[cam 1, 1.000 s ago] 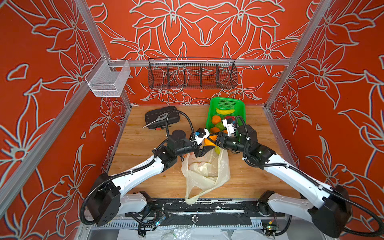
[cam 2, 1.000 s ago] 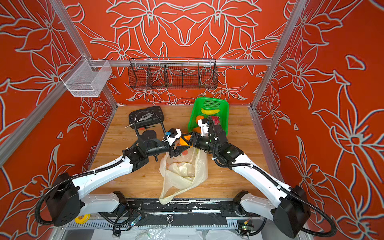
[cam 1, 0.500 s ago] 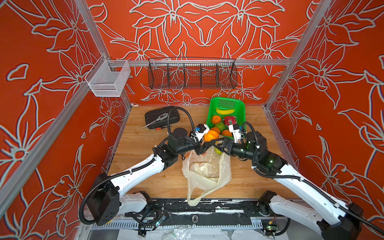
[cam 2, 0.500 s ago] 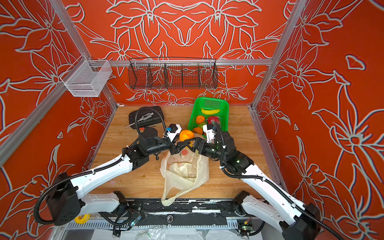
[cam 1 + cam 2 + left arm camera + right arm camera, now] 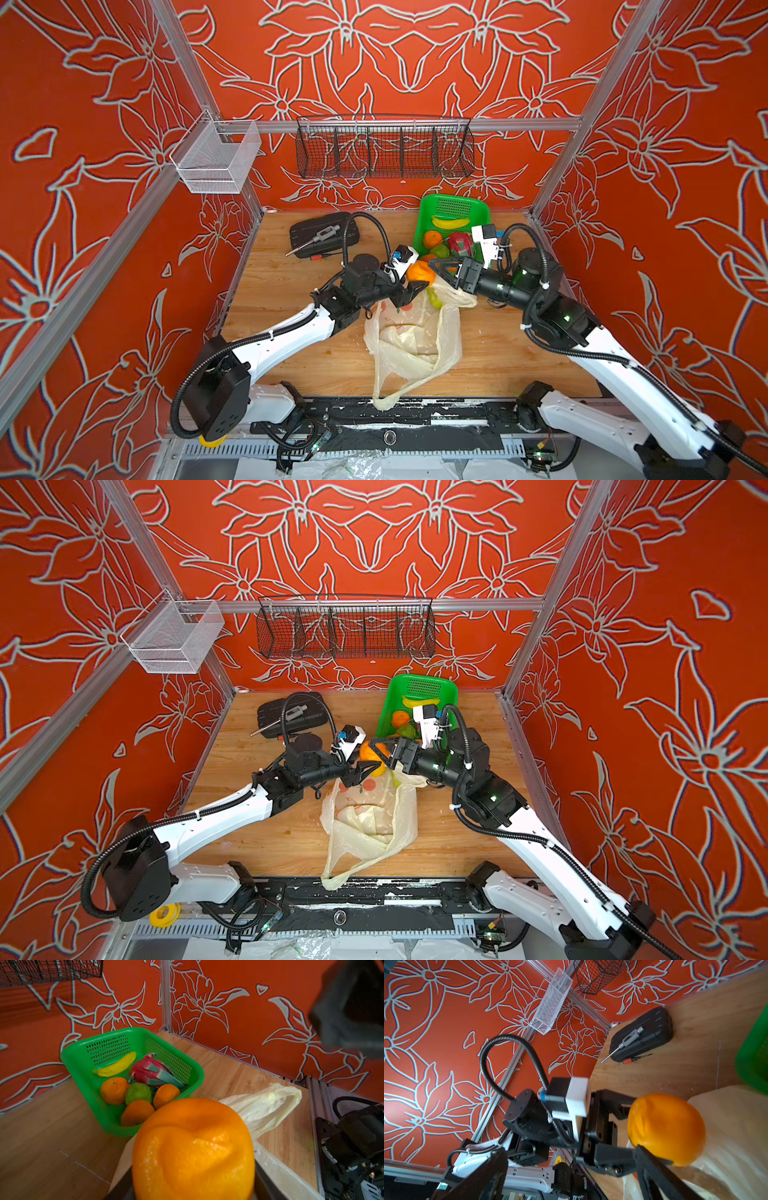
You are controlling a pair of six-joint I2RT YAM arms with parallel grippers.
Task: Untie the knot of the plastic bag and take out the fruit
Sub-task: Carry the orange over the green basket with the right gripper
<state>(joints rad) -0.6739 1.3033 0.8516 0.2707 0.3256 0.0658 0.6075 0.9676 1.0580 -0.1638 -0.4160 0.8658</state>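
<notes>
My left gripper (image 5: 415,279) (image 5: 368,759) is shut on a dented orange fruit (image 5: 420,272) (image 5: 193,1147) and holds it above the mouth of the plastic bag (image 5: 415,345) (image 5: 370,825). The thin pale bag lies slack and open on the wooden table. No knot shows. A yellow-green fruit (image 5: 434,299) sits at the bag's mouth. My right gripper (image 5: 434,271) (image 5: 571,1185) stands wide open at the orange's right side, holding nothing. The right wrist view shows the left fingers clamped on the orange (image 5: 666,1128).
Behind the grippers, a green basket (image 5: 453,201) (image 5: 68,1057) holds a banana (image 5: 451,223), several oranges, a green fruit and a dragon fruit (image 5: 459,241). A black tool case (image 5: 324,239) lies at the back left. A wire rack (image 5: 384,151) and a white mesh bin (image 5: 216,166) hang on the walls.
The right gripper's jaws have spread wide and its arm has moved a little to the right. The orange is still above the bag's mouth in the left gripper.
</notes>
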